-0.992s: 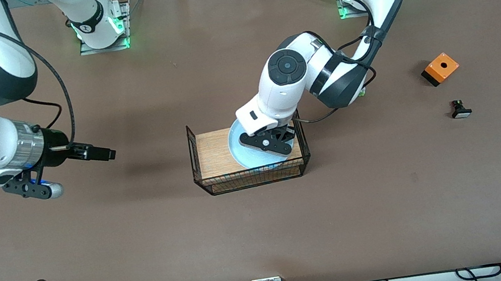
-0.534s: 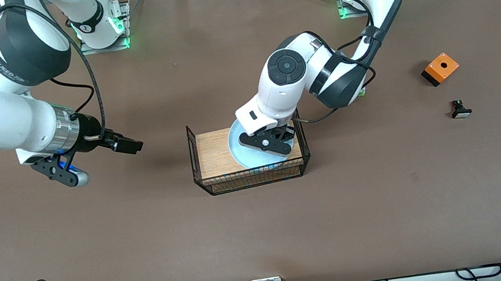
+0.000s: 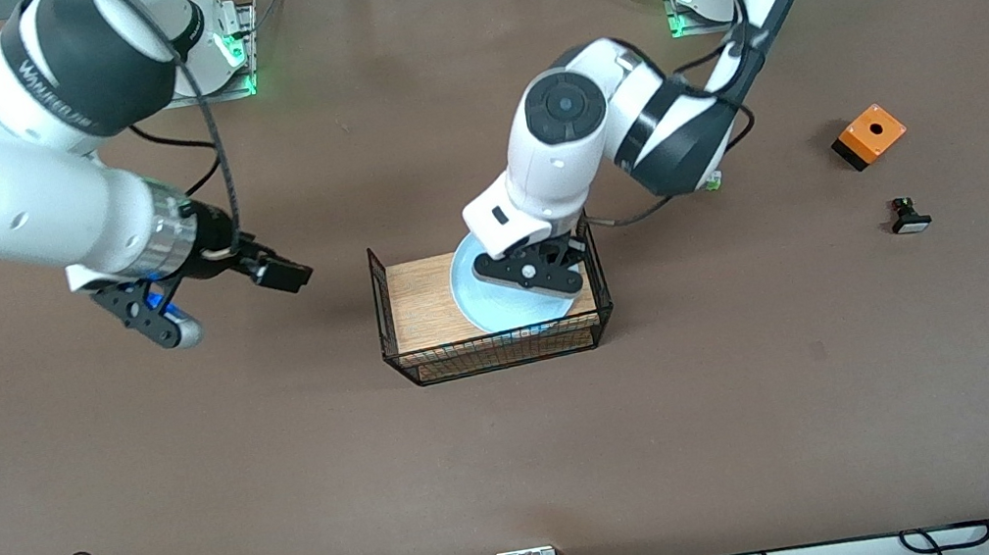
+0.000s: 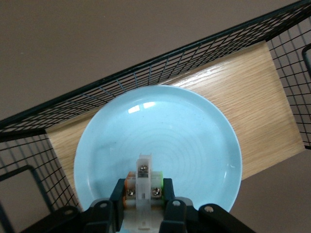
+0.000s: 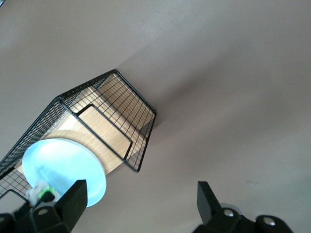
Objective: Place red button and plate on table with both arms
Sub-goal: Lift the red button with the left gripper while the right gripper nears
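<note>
From the front we see the left gripper [image 3: 544, 276] low over the plate [image 3: 481, 304] on the wire rack [image 3: 420, 309]; the right gripper [image 3: 224, 295] hangs over bare tabletop [image 3: 522, 452].

In the left wrist view, its fingers [image 4: 121, 194] clamp a white switch piece [image 4: 143, 187] above the plate [image 4: 184, 141]; we cannot tell the cap colour.

In the right wrist view, the fingers [image 5: 73, 196] stand wide apart, holding nothing.
</note>
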Controlling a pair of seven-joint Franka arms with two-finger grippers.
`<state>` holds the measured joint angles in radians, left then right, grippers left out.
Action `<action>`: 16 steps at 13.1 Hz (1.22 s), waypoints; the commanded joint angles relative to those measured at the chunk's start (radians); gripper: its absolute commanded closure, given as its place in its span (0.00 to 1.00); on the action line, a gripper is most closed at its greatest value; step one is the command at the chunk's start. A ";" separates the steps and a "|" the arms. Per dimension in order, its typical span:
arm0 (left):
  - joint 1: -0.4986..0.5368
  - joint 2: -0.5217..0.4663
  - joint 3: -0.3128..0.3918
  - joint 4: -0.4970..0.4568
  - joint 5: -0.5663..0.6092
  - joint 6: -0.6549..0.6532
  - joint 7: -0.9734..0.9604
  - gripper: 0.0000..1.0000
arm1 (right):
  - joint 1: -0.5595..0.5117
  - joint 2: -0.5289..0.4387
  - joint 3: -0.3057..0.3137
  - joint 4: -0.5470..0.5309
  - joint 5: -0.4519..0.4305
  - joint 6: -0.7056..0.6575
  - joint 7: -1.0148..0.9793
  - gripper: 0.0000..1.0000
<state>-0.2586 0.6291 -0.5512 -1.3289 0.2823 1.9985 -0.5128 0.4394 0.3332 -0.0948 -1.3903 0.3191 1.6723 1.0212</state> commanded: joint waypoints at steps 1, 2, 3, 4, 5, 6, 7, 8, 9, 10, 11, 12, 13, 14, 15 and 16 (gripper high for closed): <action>-0.002 -0.101 0.004 -0.004 -0.041 -0.110 -0.033 1.00 | 0.034 0.010 -0.005 0.024 -0.003 0.007 0.170 0.00; 0.004 -0.123 0.007 0.011 -0.066 -0.131 -0.035 1.00 | 0.054 0.012 -0.005 0.022 -0.005 0.009 0.212 0.00; 0.016 -0.130 0.011 0.057 -0.071 -0.200 -0.033 1.00 | 0.079 0.012 -0.003 0.022 -0.009 0.032 0.233 0.00; 0.036 -0.131 0.014 0.086 -0.068 -0.261 -0.029 1.00 | 0.097 0.016 -0.005 0.022 -0.011 0.044 0.241 0.00; 0.077 -0.129 0.016 0.103 -0.066 -0.306 -0.023 1.00 | 0.111 0.027 -0.005 0.020 -0.006 0.058 0.263 0.00; 0.128 -0.130 0.013 0.106 -0.066 -0.320 -0.021 1.00 | 0.119 0.039 -0.003 0.020 -0.003 0.075 0.310 0.00; 0.187 -0.131 0.007 0.106 -0.066 -0.325 -0.009 1.00 | 0.131 0.058 -0.003 0.022 0.001 0.114 0.383 0.00; 0.235 -0.131 0.005 0.106 -0.067 -0.326 0.017 1.00 | 0.137 0.073 -0.003 0.022 0.006 0.163 0.428 0.00; 0.277 -0.131 0.005 0.106 -0.067 -0.336 0.048 1.00 | 0.148 0.085 -0.003 0.022 0.006 0.211 0.447 0.00; 0.318 -0.131 0.005 0.106 -0.067 -0.337 0.078 1.00 | 0.171 0.101 -0.003 0.022 0.005 0.248 0.445 0.00; 0.350 -0.131 0.007 0.106 -0.067 -0.340 0.101 1.00 | 0.201 0.116 -0.006 0.020 -0.006 0.279 0.448 0.00; 0.387 -0.132 0.008 0.103 -0.067 -0.354 0.131 1.00 | 0.206 0.131 -0.006 0.022 -0.005 0.303 0.447 0.00; 0.431 -0.132 0.007 0.103 -0.069 -0.384 0.170 1.00 | 0.197 0.145 -0.006 0.020 0.000 0.319 0.433 0.00; 0.470 -0.132 0.005 0.103 -0.069 -0.405 0.201 1.00 | 0.200 0.159 -0.006 0.020 -0.003 0.320 0.431 0.00; 0.510 -0.134 0.005 0.102 -0.069 -0.415 0.236 1.00 | 0.209 0.179 -0.006 0.022 -0.006 0.326 0.436 0.00; 0.550 -0.143 0.005 0.100 -0.071 -0.434 0.287 1.00 | 0.222 0.200 -0.006 0.022 -0.008 0.357 0.438 0.00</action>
<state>0.2247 0.4959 -0.5281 -1.2378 0.2266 1.6060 -0.3060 0.6402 0.4961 -0.0932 -1.3883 0.3183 1.9975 1.4425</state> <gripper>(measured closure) 0.661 0.000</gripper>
